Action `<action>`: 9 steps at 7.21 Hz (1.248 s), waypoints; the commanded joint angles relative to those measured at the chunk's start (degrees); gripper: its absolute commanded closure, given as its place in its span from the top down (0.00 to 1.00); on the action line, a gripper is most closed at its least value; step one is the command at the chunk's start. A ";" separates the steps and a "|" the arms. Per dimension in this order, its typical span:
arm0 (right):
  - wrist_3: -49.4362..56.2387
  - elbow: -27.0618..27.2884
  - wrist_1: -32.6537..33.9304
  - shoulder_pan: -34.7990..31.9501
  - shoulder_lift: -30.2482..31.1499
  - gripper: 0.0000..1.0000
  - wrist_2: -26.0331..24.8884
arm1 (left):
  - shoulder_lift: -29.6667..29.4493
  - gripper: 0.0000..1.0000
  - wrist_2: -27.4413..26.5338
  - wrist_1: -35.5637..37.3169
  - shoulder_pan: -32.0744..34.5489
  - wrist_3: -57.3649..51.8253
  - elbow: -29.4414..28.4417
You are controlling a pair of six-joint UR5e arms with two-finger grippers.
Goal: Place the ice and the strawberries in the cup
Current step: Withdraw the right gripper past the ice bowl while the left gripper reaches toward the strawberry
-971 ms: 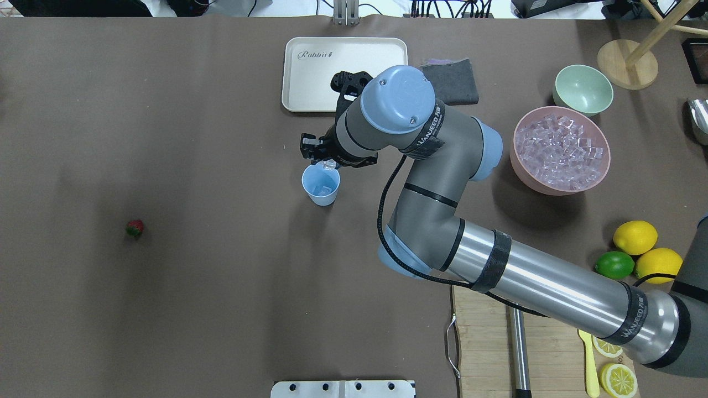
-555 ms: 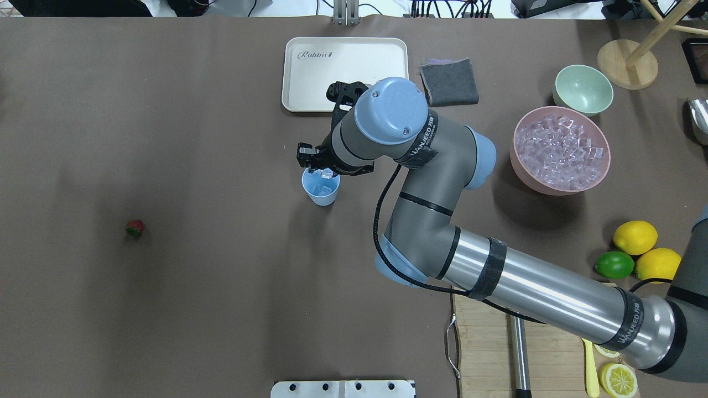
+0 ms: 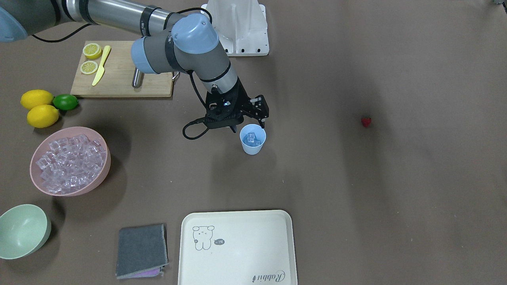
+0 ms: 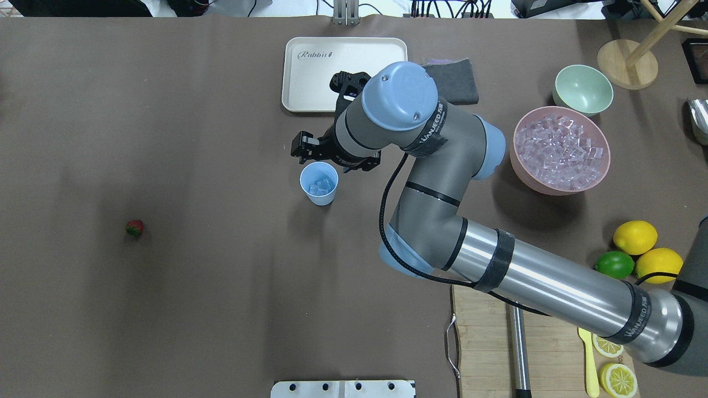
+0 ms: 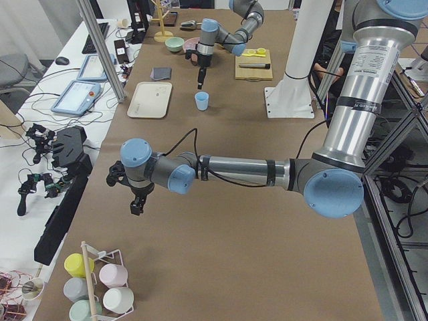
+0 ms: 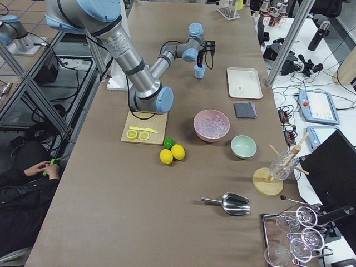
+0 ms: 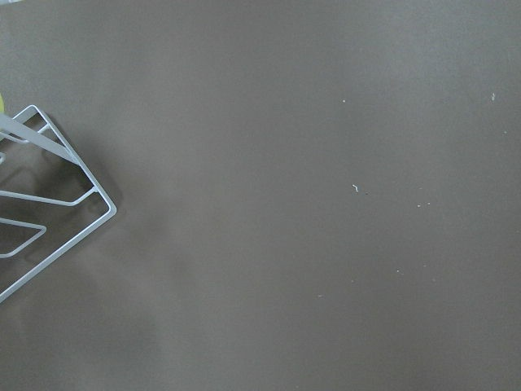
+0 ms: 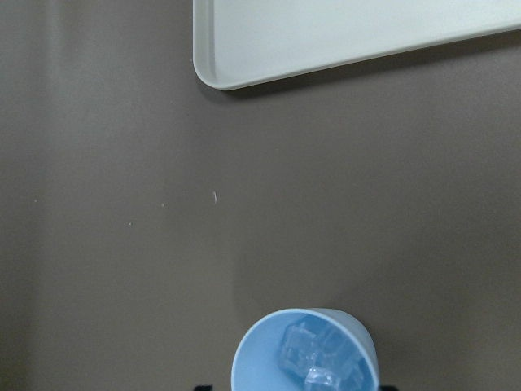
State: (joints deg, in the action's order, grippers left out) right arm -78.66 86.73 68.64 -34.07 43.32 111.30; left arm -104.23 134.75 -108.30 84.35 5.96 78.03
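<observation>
The right gripper (image 3: 248,126) hangs just above the cup (image 3: 252,149) with its jaws spread and empty, a pose that suits dropping cubes straight in. Ice (image 3: 252,138) lies inside the cup. The strawberry (image 4: 134,228) sits well apart from the cup, on the left arm's side. The left gripper (image 5: 137,200) is far from the cup and too small to tell whether its jaws are apart. The number of cubes in the cup is unclear, and the right wrist view cuts off the cup's near rim.

1. Cup (image 3: 252,149): light-blue tumbler, upright, just below the right gripper (image 3: 248,126), its jaws spread.
2. Ice (image 3: 252,138): few clear cubes inside the cup; heap in pink bowl (image 4: 561,192), well apart from gripper.
3. Strawberry (image 4: 134,228): small, red, green-topped, well apart from it.
</observation>
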 commanded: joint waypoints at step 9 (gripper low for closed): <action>33.36 17.51 6.95 -28.84 32.86 0.99 14.80 | 10.51 0.98 -7.29 -12.45 -24.20 40.62 27.07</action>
State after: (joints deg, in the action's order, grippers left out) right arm -49.90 104.32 75.59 -60.35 73.21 124.13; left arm -98.40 130.10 -117.67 63.67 44.19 101.05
